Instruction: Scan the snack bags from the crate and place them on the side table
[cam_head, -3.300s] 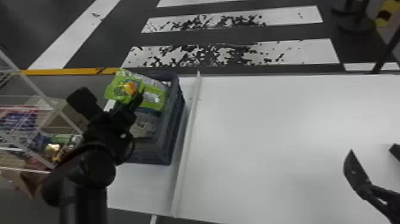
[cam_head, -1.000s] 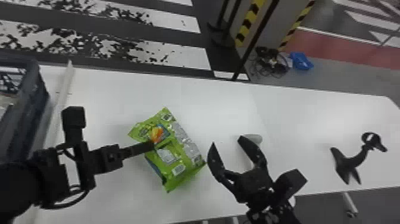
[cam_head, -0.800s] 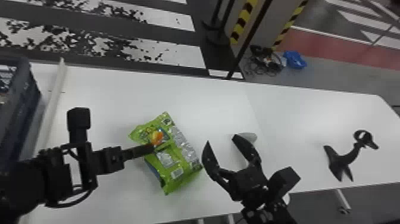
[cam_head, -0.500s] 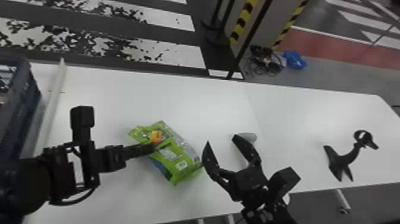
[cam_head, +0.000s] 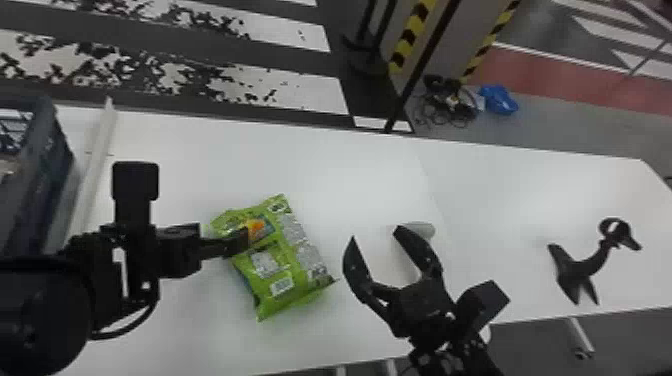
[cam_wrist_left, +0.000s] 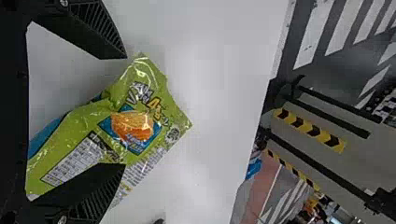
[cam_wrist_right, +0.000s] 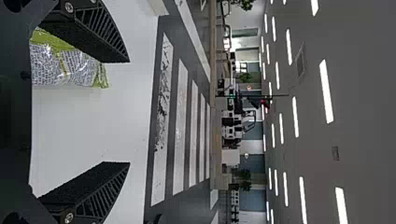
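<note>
A green snack bag (cam_head: 285, 270) is on the white table, its barcode label facing up. Over its upper left part is my left gripper (cam_head: 245, 237). In the left wrist view, the open fingers of my left gripper (cam_wrist_left: 124, 110) stand wide apart, with the bag (cam_wrist_left: 135, 123) spanning the space between and beyond them. To the right of the bag, my right gripper (cam_head: 375, 232) is open around bare space. From the right wrist, my right gripper (cam_wrist_right: 129, 112) shows both fingers spread, the bag (cam_wrist_right: 70, 65) partly behind one. A dark blue crate (cam_head: 35, 200) stands at far left.
A pale strip (cam_head: 92, 175) runs beside the crate. A small grey rounded object (cam_head: 422, 230) lies by the right gripper's far finger. Farther right stands a black stand with a ring top (cam_head: 580, 270) on the table (cam_head: 500, 200).
The head view has swung right since the earliest frame, where the bag was up at the crate with the left gripper. Within the last half second the bag has changed its tilt; the right gripper kept still.
</note>
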